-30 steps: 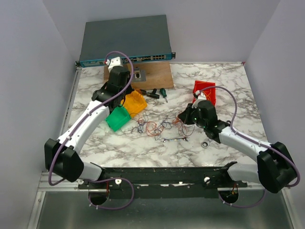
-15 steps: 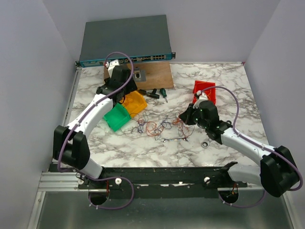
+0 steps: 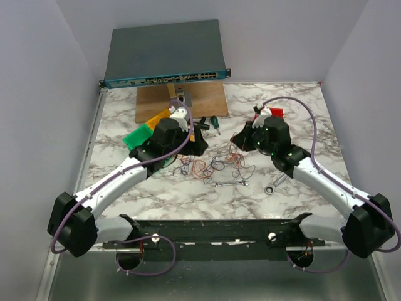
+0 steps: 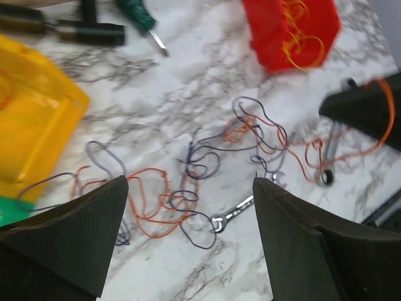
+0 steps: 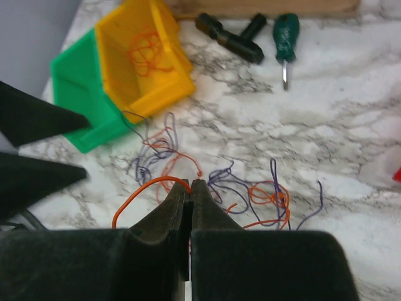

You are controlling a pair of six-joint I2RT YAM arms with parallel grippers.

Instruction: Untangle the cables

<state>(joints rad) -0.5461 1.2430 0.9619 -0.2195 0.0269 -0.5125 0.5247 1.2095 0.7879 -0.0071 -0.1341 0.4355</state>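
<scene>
Now the left gripper (image 4: 189, 185), jaws newly spread, has left the yellow bin (image 5: 164, 88) and hangs over the cables (image 3: 216, 166) tangled between the arms; the right gripper (image 5: 190, 185) stays pinched on one orange strand (image 5: 147, 182); next pick looks due.

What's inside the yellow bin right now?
A curled orange cable lies in the yellow bin. The wall facing the right wrist camera hides part of its floor.
</scene>
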